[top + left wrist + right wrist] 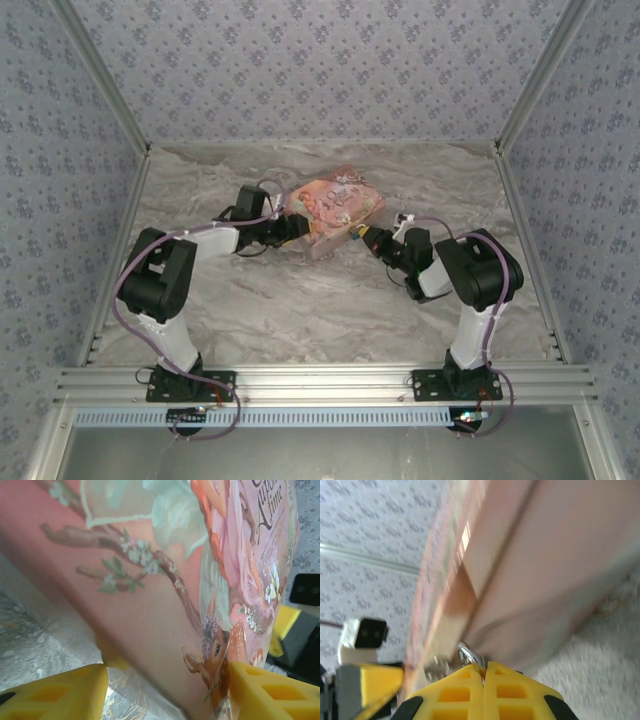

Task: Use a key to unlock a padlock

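Observation:
The pink-orange patterned box (334,208) lies mid-table, tilted. My right gripper (368,238) is at its right end. In the right wrist view this gripper (483,666) is shut, and the padlock's thin silvery shackle (468,654) pokes out between the fingertips, right against the box's edge (530,570). The blue body is hidden by the fingers. A small metal hasp (436,666) sits just left of the shackle. My left gripper (290,228) is at the box's left end; its yellow fingers (55,690) stand open on either side of the box's corner (150,605). The key is out of view.
Marble-patterned tabletop (300,310) lies in front of the box. Wallpapered walls (300,70) close in the back and both sides. The right arm's black and yellow parts (300,625) show beyond the box. The left arm's white camera (362,632) sits at the box's far end.

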Robot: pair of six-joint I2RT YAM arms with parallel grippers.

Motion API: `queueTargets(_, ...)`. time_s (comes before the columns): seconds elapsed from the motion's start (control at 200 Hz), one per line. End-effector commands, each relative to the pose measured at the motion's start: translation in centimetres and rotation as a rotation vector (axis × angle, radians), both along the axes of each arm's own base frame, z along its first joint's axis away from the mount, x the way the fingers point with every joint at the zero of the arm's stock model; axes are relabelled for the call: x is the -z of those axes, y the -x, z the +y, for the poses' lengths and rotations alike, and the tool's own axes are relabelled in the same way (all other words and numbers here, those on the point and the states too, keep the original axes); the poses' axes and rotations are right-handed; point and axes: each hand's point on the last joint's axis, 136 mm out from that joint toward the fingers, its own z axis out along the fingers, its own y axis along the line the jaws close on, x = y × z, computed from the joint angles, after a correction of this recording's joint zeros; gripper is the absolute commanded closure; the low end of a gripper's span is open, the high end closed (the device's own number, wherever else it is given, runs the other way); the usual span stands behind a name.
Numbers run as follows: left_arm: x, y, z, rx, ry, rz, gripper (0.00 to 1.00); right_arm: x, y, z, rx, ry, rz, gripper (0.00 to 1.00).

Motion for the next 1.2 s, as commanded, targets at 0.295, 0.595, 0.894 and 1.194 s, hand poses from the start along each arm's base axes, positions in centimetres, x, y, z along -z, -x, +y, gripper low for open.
queueTargets(0.295, 1.0, 1.4, 3.1, -0.056, -0.102, 0.076, 0.3, -1.9, -0.8, -2.5, 0.107, 0.043, -0.04, 1.0)
queueTargets(0.595, -8.3, 0.3, 5.5, -0.162, -0.132, -0.199, 0.17, -2.4, 5.4, -2.5, -0.038, 0.378, 0.013, 1.0)
queueTargets(0.894, -13.4, 1.7, 11.5, -0.346, -0.282, -0.389, 0.11, -1.8, 14.5, -1.2, -0.334, 0.687, 0.227, 1.0)
queueTargets(1.194, -14.5, 2.8, 14.6, -0.431, -0.371, -0.425, 0.09, 3.5, 19.4, -0.4, -0.522, 0.955, 0.497, 1.0)
